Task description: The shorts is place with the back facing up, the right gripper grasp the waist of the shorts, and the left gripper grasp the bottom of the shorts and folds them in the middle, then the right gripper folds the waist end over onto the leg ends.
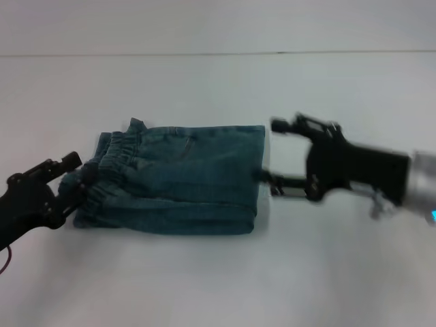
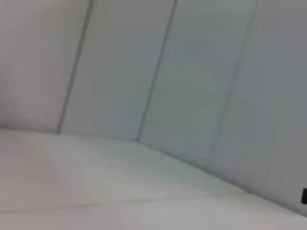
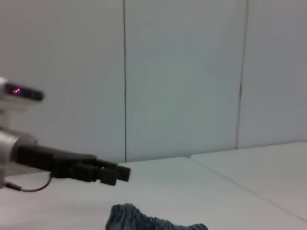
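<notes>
Denim shorts (image 1: pixel 178 178) folded, right gripper (image 1: pixel 271 151) beside

From my left wrist camera I get only a pale panelled wall (image 2: pixel 201 72) and the white bench (image 2: pixel 96 187) under it. Dark seams (image 2: pixel 158 67) cut the wall into tall panels, all leaning toward one o'clock. The bench fills the six o'clock part of the view; its meeting line with the wall runs level from nine o'clock to the middle, then slopes down toward four o'clock. A faint line crosses the bench near seven o'clock. A small black object (image 2: pixel 304 195) clips the edge at four o'clock; I cannot tell what it is.
</notes>
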Controlling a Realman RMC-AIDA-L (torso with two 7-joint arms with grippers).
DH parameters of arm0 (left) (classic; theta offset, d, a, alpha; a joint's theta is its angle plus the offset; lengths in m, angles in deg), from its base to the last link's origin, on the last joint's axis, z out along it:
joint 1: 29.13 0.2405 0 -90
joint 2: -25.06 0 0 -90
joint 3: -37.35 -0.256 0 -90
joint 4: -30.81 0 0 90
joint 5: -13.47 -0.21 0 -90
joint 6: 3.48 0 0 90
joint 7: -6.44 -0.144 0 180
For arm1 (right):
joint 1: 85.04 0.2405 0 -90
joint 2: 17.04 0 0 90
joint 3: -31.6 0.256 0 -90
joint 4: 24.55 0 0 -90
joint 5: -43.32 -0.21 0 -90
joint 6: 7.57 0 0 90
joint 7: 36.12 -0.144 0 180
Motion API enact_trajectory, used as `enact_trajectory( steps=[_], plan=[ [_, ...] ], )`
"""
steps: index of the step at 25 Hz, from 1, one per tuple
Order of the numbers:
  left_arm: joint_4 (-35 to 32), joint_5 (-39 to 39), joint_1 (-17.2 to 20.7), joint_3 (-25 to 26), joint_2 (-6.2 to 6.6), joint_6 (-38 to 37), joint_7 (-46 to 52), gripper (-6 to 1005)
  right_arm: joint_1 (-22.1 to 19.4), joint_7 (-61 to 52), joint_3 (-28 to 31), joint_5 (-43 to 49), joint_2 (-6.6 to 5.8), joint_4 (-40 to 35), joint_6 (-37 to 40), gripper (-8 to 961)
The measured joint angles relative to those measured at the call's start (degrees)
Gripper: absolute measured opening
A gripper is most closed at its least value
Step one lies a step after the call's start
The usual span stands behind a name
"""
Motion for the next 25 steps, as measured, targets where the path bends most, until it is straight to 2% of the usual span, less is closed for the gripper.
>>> enact_trajectory(
  steps=[1,4,8,14,25],
  plan=[
    [-0.38,-1.53,-0.60,0.07,0.50,-0.41,1.22,216,-1.44,2.03,0.00,-1.32,-0.01,0.93,1.19,911],
    [-0.56,-4.91,-1.85,0.19,1.64,-2.48,2.18,446,-4.92,5.17,0.23,-3.08,-0.29,3.64,4.35,912],
    [-0.65,-12.84,-4.39,0.05,3.12,-7.62,2.77,612,-6.59,5.23,0.62,1.41,-0.57,4.69,6.17,912],
    [-0.51,-20.48,-6.61,-0.04,3.79,-9.98,2.80,870,-6.91,5.69,0.76,6.61,-0.45,6.21,8.19,914],
    [-0.40,-21.63,-6.59,-0.48,3.37,-8.16,2.72,899,-7.41,9.38,2.20,7.34,-0.57,7.62,10.28,912]
  ],
)
